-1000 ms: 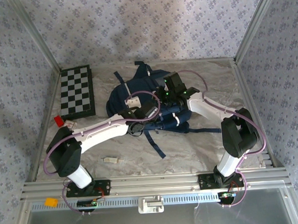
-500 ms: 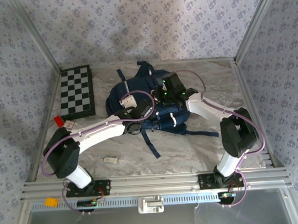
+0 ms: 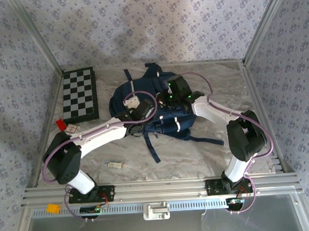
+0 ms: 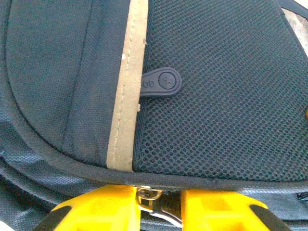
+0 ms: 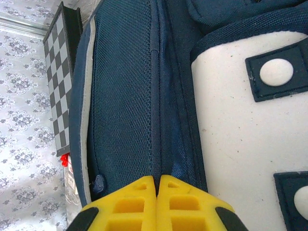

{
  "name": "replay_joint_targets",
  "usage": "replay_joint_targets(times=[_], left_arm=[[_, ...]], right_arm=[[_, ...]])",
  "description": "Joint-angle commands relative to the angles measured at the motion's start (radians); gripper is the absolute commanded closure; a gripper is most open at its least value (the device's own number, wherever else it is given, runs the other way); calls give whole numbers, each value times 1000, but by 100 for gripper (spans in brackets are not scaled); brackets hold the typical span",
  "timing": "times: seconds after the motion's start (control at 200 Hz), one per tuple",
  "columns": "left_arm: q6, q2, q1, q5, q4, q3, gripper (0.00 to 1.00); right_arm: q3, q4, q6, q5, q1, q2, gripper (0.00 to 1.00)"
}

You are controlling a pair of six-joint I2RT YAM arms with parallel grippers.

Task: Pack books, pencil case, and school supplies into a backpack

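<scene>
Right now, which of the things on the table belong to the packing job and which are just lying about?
Job: backpack; its zip pull, in the left hand; small pale stick near the left arm's base.
Lying about: chequered board; tiny red block; white card beside it.

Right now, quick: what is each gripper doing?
Left gripper: closed on the zipper pull of the backpack.
Right gripper: shut, tips against the backpack; whether it pinches fabric cannot be told.
</scene>
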Motion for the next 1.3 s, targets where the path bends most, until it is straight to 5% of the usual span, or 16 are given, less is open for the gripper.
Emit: replay_joint_targets(times=[0.0,0.22,0.79,0.9,0.969,1.129,1.294], left_arm=[[36,9,29,-6,38,23,82],[99,-60,48,5,76,-35,100],[654,-120,209,248,53,-112,100],[686,-139,209,315,110,-132,100],[702,-153,209,329,119,-142,100],[730,-148,211,319,98,-133,100],[744,-148,211,341,110,-133,100]], right_arm=[[31,28,-8,-10,4,-19,100],[16,25,-19,-15,-20,-22,100],[140,-136,-129,-117,-121,26,100],[104,-168,-93,-125,-94,-29,61],[16,-147,-7,-97,-70,-107,49],[-165,2,252,-52,12,-195,44],[-179,188,461,2,116,-110,47]])
